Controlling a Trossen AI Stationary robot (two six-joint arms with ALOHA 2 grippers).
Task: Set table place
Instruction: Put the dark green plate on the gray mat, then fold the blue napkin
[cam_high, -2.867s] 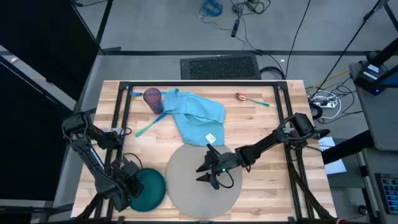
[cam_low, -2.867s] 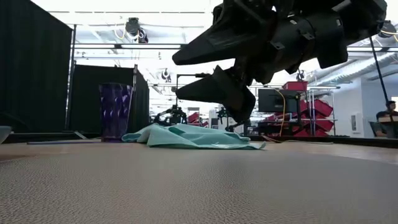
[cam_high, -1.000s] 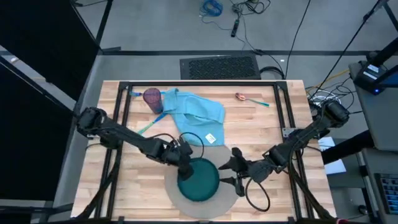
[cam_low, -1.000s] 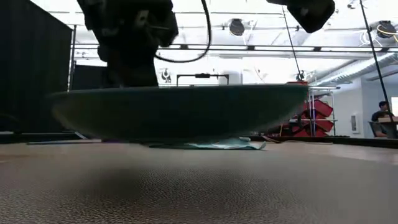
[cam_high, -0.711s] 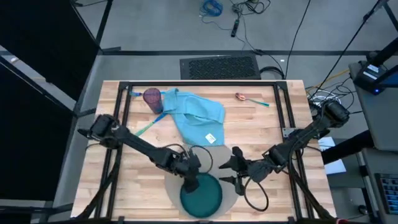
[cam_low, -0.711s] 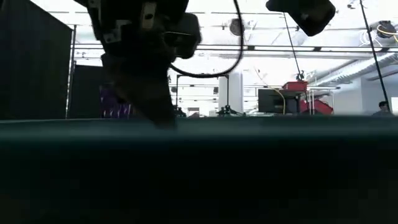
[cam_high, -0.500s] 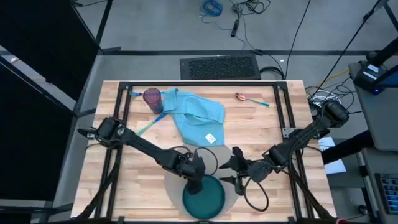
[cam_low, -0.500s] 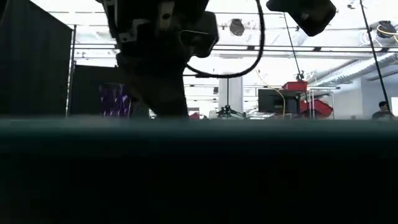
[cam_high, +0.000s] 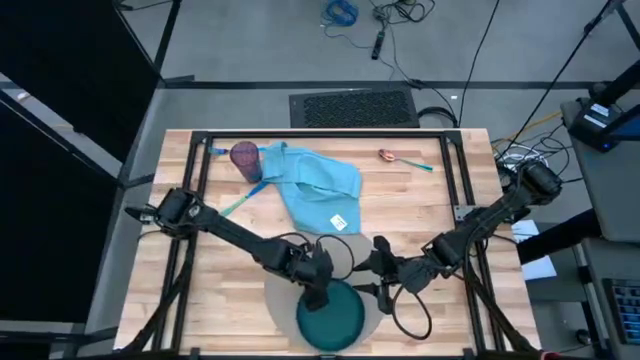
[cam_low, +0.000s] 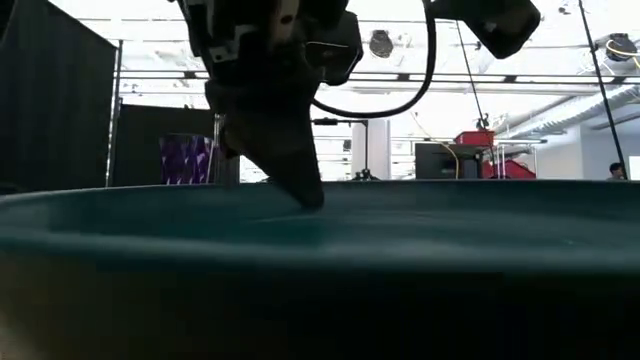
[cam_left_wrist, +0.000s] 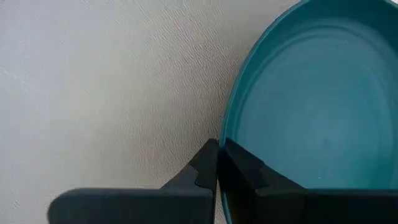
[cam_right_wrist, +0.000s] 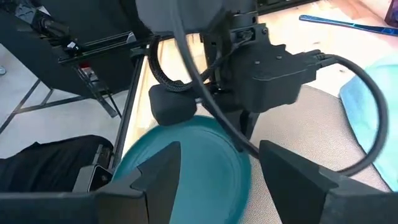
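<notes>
Lay flat at the lower centre of the high view, on the light-wood butcher-block table (cam_high: 420, 215): the large round grey placemat (cam_high: 285, 298), round and so without a long axis, bearing the dark teal round plate (cam_high: 331, 322) on its lower part. Pinched the plate's upper rim between closed fingers: the left gripper (cam_high: 318, 295); hovered with fingers spread over the mat's right edge: the right gripper (cam_high: 378, 268). Showed a small white tag, its writing unreadable, above the mat: the light blue cloth napkin (cam_high: 318, 185).

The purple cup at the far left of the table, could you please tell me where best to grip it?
Grip the purple cup across its side wall, coming in level from its left. It stands upright, and the light blue napkin crowds its right side, so that side looks less free.
</notes>
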